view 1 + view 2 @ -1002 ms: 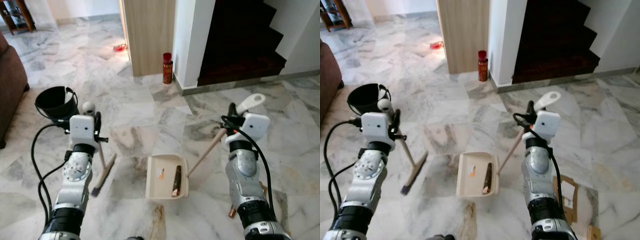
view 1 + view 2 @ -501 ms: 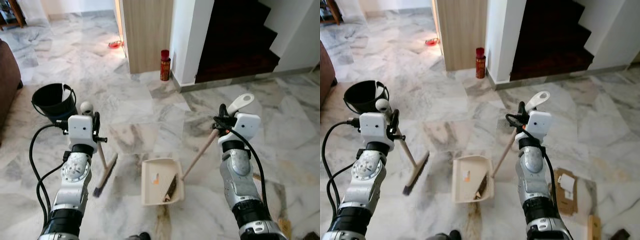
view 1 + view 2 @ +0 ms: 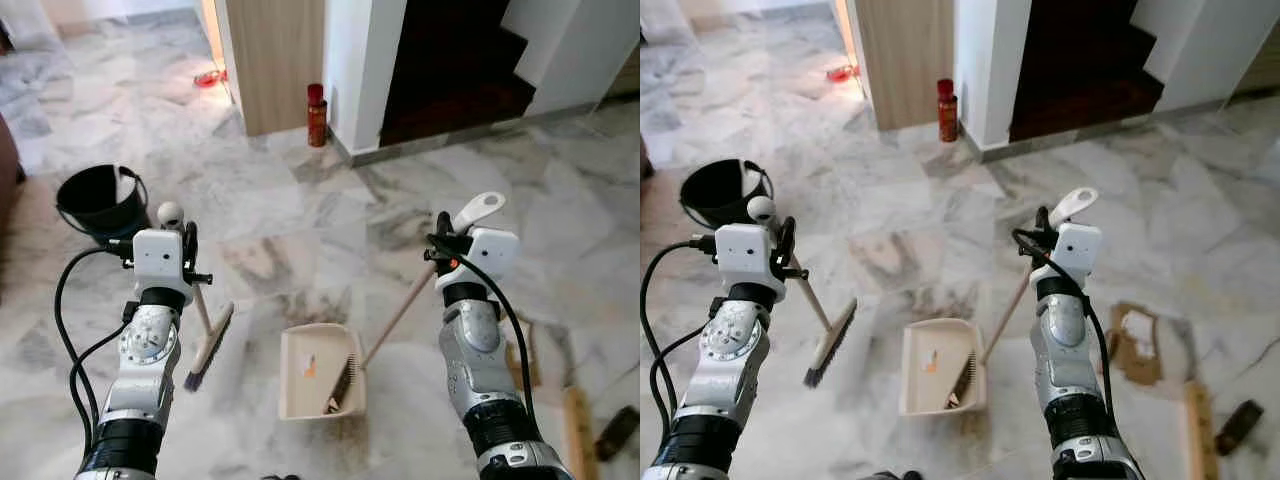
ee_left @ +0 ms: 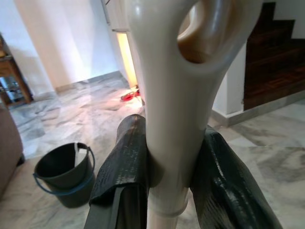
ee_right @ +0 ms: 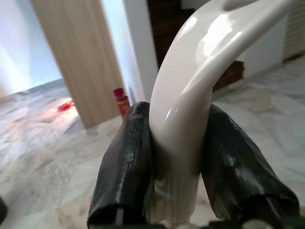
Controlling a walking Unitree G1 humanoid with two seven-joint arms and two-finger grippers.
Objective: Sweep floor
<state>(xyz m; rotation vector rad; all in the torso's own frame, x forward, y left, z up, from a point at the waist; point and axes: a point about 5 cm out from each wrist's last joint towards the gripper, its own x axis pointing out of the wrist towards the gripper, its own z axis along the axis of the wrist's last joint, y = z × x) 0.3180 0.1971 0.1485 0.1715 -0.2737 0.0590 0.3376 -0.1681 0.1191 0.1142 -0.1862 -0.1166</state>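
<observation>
L gripper [image 4: 167, 181] clamps broom [image 3: 208, 345], R gripper [image 5: 176, 186] clamps dustpan [image 3: 318, 372] w/ debris: keep pan level en route to bucket [image 3: 100, 204].

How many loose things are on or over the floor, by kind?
Broom: 1, broom in the left gripper
Dustpan: 1, dustpan held by the right gripper
Bucket: 1, black bucket
Can: 1, red can
Cardboard scrap: 1, cardboard piece
Red object: 1, small red object by the doorway
Wooden piece: 1, wooden strip
Dark object: 1, dark object beside the wooden strip
Total: at least 8
</observation>
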